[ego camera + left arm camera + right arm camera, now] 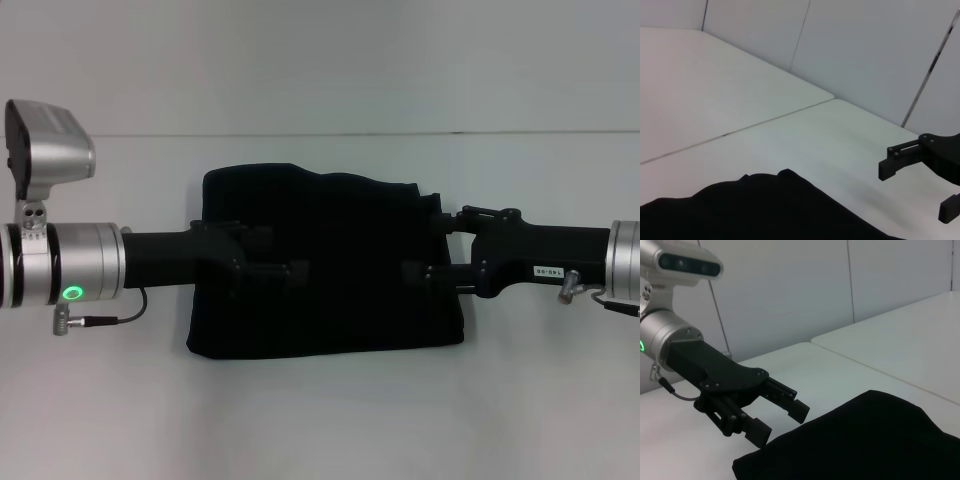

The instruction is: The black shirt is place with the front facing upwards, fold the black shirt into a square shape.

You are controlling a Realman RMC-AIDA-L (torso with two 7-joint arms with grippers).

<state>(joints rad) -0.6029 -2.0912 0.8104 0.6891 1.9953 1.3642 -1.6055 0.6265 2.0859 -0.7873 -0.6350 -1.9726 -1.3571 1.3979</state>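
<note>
Hovering open: both hands (283, 252) (428, 248) over folded black shirt (340, 310).

Both arms reach inward, tilted somewhat downward, from opposite sides, their wrists facing each other. The left gripper (285, 255) has its two fingers spread apart, seen clearly from the right wrist camera (780, 419). The right gripper (425, 245) mirrors it, fingers parted too (920, 182), with a gap left between the two grippers.

Folded black shirt (330, 270) between two pincers
</note>
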